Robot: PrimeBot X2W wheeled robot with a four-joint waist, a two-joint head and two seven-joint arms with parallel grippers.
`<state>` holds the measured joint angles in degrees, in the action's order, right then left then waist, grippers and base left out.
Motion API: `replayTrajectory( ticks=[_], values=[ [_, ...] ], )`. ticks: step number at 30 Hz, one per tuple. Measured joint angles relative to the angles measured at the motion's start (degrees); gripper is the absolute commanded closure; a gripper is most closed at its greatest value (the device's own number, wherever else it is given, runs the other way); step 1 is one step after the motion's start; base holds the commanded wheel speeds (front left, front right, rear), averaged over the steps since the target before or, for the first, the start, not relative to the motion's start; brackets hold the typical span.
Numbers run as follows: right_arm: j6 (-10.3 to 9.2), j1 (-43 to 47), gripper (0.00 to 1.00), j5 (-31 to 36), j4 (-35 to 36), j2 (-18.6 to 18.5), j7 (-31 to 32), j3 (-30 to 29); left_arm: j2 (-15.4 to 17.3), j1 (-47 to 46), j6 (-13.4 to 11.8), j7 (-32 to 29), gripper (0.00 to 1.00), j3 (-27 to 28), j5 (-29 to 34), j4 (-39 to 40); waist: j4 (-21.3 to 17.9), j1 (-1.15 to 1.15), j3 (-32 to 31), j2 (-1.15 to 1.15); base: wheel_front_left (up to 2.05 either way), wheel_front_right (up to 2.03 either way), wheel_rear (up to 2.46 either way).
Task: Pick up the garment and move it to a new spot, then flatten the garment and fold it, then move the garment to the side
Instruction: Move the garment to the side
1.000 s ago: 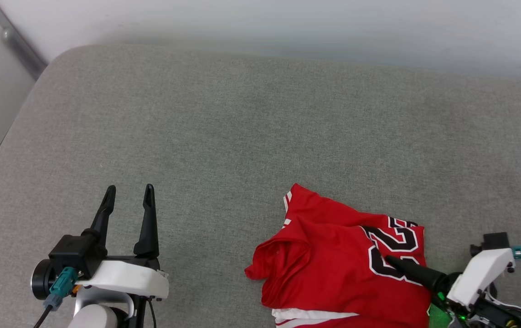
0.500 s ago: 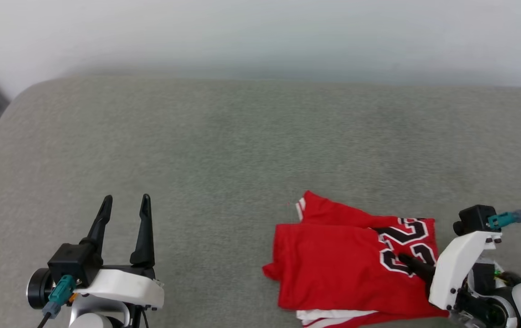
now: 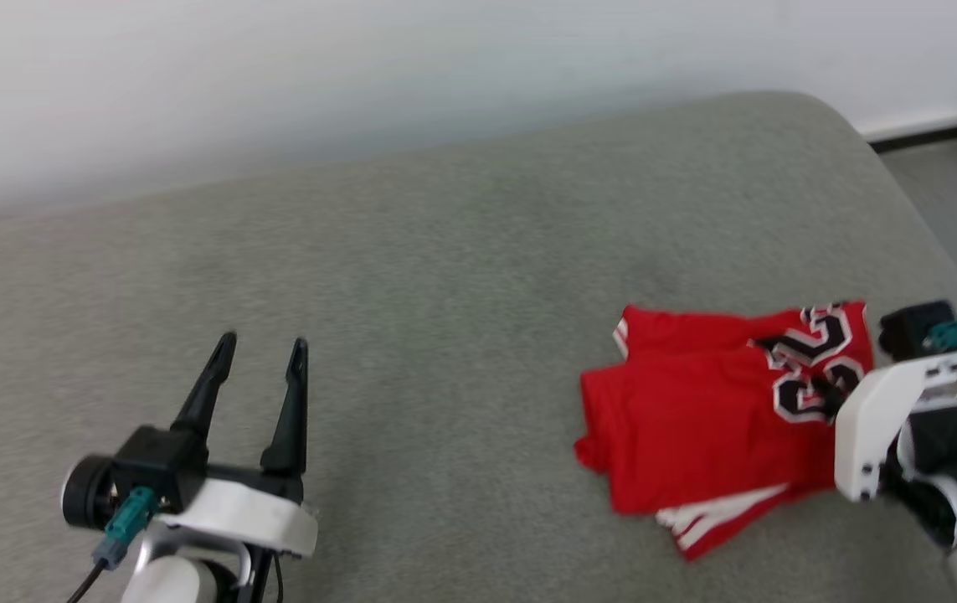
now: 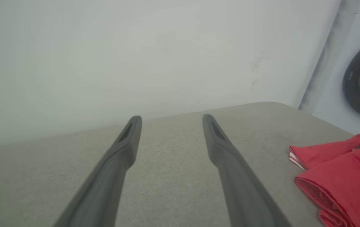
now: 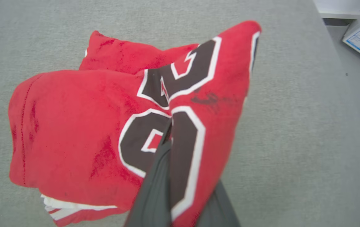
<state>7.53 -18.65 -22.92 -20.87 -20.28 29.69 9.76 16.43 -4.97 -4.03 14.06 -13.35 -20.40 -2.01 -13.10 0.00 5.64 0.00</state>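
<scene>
Garment (image 3: 696, 419) | looks already folded (number print up) | right gripper (image 5: 169, 126) pinching it | left gripper (image 3: 264, 340) splayed, empty | remaining: set aside

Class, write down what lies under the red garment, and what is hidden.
Beneath the garment a white striped layer peeks out at its near edge, over the grey padded surface. The right hand pinches a fold; its lower finger is mostly covered.

garment (image 3: 696, 419) — red, folded (black-white numerals up) | on grey cushion
</scene>
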Motion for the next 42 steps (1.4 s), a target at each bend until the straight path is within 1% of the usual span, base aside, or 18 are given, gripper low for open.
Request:
replayTrajectory(
  ticks=[5,8,10,15,22,23,24,26,30,32,37,42],
  values=[
    [-0.02,-7.8,1.00,1.4,-5.9,-0.3,-8.8,-1.7,1.7,-4.5,0.6,-2.5,0.00,-1.4,2.0,3.1,-4.6,0.00,4.4,0.00,0.00,0.00,0.00],
    [0.00,-12.5,1.00,2.4,-10.0,-0.4,-13.2,-3.4,3.2,-7.7,1.5,-4.4,0.00,-2.1,3.2,5.4,-6.2,0.00,8.4,0.00,0.00,0.00,0.00],
    [0.00,-15.2,1.00,3.4,-12.8,-1.2,-15.7,-4.6,3.8,-10.0,2.0,-5.7,0.00,-2.5,3.8,7.1,-7.0,0.00,11.2,0.00,0.00,0.00,0.00],
    [-0.01,-21.7,1.00,6.0,-18.4,-3.8,-21.5,-8.7,5.3,-14.9,2.9,-8.3,0.00,-3.1,5.2,10.8,-8.0,0.00,18.1,0.00,0.00,0.00,0.00],
    [0.00,-28.8,1.00,9.3,-25.7,-5.2,-28.9,-14.3,6.2,-20.2,3.5,-10.2,0.00,-3.6,6.3,14.4,-7.4,0.01,26.4,0.00,0.00,0.00,0.00],
    [0.00,-29.4,0.75,9.8,-26.8,-5.2,-29.9,-15.1,6.3,-20.7,3.5,-10.4,0.00,-3.6,6.5,14.8,-7.2,0.01,27.4,0.00,0.00,0.00,0.00],
    [0.00,-29.9,0.54,10.6,-28.1,-5.1,-30.4,-15.8,6.4,-21.2,3.5,-10.6,0.00,-3.6,6.6,15.1,-7.0,0.01,28.2,0.00,0.00,0.00,0.00],
    [-0.01,-30.8,0.00,11.5,-30.9,-4.5,-31.5,-17.3,6.5,-21.8,3.6,-10.9,0.00,-3.8,6.8,15.6,-6.7,0.01,29.8,0.00,0.00,0.00,0.00],
    [-0.01,-32.0,0.00,14.5,-35.6,-2.5,-34.4,-20.0,6.7,-22.2,3.6,-11.2,0.00,-4.2,7.0,15.5,-6.1,0.01,31.5,0.00,0.00,0.00,0.00],
    [0.00,-32.6,0.00,15.7,-37.6,-2.1,-35.8,-21.7,6.8,-22.2,3.6,-11.1,0.00,-4.2,7.0,15.2,-6.1,0.01,31.4,0.00,0.00,0.00,0.00],
    [0.00,-33.0,0.00,19.3,-40.1,-3.3,-39.3,-25.8,6.6,-21.7,3.4,-9.8,0.00,-4.0,6.4,13.6,-6.3,0.01,29.5,0.00,0.00,0.00,0.00],
    [0.00,-32.6,0.00,22.4,-39.1,-4.5,-41.3,-27.3,5.3,-19.2,2.4,-7.2,0.00,-4.0,5.3,11.2,-6.1,0.01,25.8,0.00,0.00,0.00,0.00]
  ],
)
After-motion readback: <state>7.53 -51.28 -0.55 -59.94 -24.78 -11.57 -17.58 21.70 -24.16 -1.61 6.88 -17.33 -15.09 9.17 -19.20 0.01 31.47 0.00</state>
